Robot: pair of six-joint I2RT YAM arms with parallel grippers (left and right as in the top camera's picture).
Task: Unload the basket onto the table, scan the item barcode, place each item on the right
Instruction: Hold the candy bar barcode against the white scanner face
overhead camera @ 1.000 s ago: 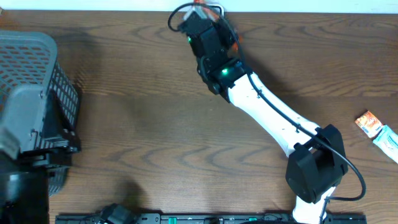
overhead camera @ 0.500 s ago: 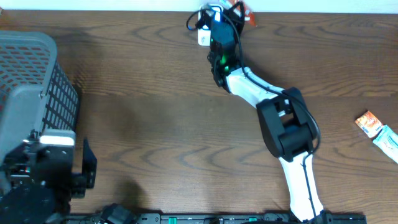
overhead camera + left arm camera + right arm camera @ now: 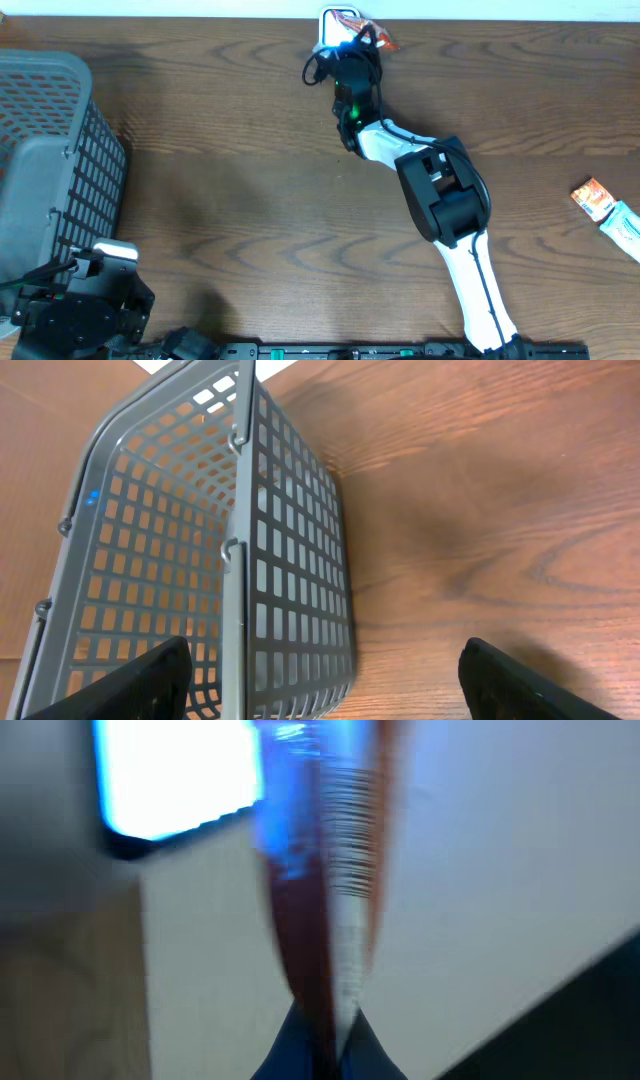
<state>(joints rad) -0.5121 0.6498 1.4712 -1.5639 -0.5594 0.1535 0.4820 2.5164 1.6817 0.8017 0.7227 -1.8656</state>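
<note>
Packet (image 3: 383,42), orange, overhead at the far edge of the table (image 3: 230,200), clamped in the right gripper (image 3: 362,38) beside the white scanner (image 3: 335,18); grey basket (image 3: 50,150) far left. Left wrist: left gripper (image 3: 320,670) gapes wide, basket just ahead. Right wrist: packet edge-on, long axis pointing away, barcode (image 3: 350,870) on its right face.

Basket (image 3: 100,170) walls off the left; right arm (image 3: 440,200) crosses open table (image 3: 230,220).

no text is legible; only a blurred barcode (image 3: 352,835) shows on the red packet (image 3: 305,950).
</note>
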